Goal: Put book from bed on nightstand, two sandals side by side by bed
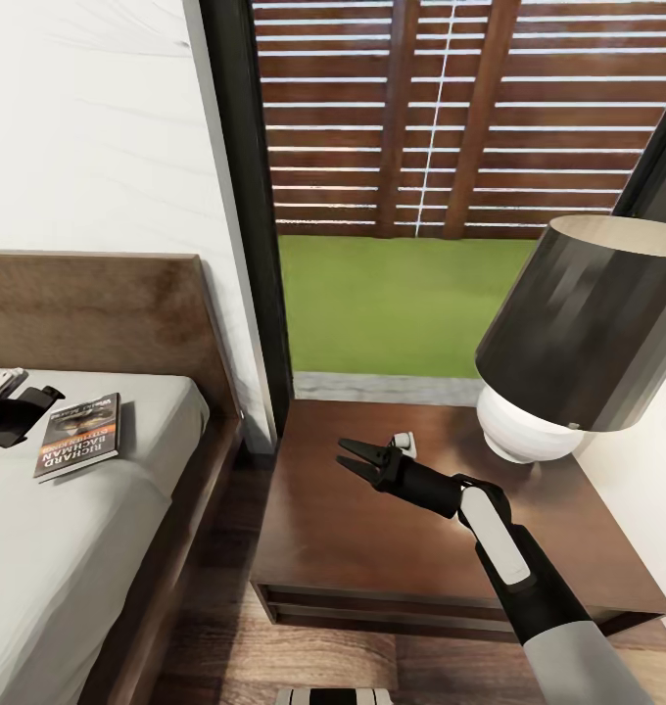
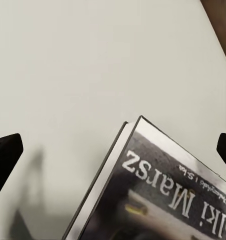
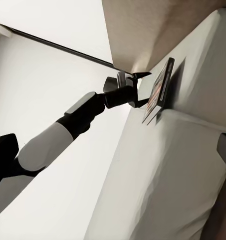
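Lying flat on the pale mattress of the bed (image 1: 98, 529), near the headboard: the book (image 1: 78, 436), cover up, long axis running roughly from the headboard end toward the foot, tilted a little.

Left hand (image 1: 20, 409): low over the mattress, just beside the book's outer long edge. Fingers spread, nothing between them; in the left wrist view the two fingertips (image 2: 5, 160) stand wide apart with a corner of the book (image 2: 157, 195) between and ahead of them. Whether a finger already touches the cover cannot be told from these angles.

Right hand (image 1: 357, 460): over the nightstand (image 1: 372, 548), well apart from the book, fingers parted and empty. A lamp (image 1: 578, 343) occupies the nightstand's far right part; the near left part is bare wood.

Judgement: the left arm is plainly the nearer. The book lies to the right of that hand, the nightstand further right still, so the carry would run rightward across the bed's edge.
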Robot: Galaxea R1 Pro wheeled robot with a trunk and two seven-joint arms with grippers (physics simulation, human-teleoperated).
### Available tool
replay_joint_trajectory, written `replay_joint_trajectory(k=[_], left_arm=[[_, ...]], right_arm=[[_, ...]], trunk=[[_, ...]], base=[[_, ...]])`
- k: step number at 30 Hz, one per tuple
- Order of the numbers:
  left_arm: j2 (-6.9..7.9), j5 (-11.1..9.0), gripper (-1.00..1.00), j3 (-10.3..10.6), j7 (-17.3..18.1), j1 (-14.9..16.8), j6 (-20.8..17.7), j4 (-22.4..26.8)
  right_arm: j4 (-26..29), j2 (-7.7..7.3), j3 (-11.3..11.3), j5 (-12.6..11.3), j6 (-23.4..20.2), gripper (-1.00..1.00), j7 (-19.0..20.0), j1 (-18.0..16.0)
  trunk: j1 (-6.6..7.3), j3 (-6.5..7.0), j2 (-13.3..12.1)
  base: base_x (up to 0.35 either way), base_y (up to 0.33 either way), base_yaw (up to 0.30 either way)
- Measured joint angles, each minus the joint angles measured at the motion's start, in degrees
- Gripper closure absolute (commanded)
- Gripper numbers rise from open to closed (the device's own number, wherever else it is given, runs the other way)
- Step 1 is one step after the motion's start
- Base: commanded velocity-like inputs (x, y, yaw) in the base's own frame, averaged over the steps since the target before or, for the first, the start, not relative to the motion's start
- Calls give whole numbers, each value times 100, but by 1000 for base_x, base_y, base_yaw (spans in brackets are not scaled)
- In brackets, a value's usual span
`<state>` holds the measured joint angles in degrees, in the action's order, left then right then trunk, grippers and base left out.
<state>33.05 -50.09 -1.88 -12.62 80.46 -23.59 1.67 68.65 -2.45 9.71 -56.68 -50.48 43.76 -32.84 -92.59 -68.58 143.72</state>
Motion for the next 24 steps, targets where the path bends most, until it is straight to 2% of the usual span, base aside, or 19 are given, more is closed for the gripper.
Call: replay_joint_trajectory(k=[24], left_arm=[[-12, -17, -100, 38, 7, -17, 6, 33]], right_arm=[[0, 2, 4, 0, 0, -100, 0, 0]], trunk=[[0, 0, 0]], base=[[0, 0, 0]])
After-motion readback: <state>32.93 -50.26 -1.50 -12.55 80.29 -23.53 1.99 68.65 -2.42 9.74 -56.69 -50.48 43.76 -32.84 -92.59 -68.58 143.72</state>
